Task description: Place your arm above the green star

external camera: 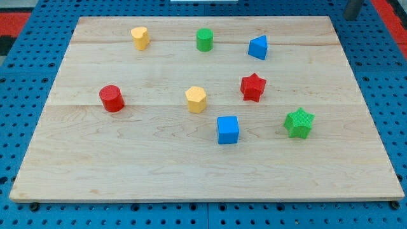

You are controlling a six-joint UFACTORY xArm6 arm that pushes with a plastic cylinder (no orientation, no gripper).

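The green star [299, 123] lies at the view's right on the wooden board [127, 165], right of the blue cube [227, 130] and below and right of the red star [252, 87]. A short piece of my dark rod shows at the view's top right corner, and my tip [349, 15] is just off the board's top right corner. It is far above the green star in the view and touches no block.
Also on the board are a yellow heart-like block [140, 37], a green cylinder [204, 39], a blue triangular block [257, 48], a red cylinder [111, 98] and a yellow hexagonal block [196, 99]. A blue pegboard [25, 76] surrounds the board.
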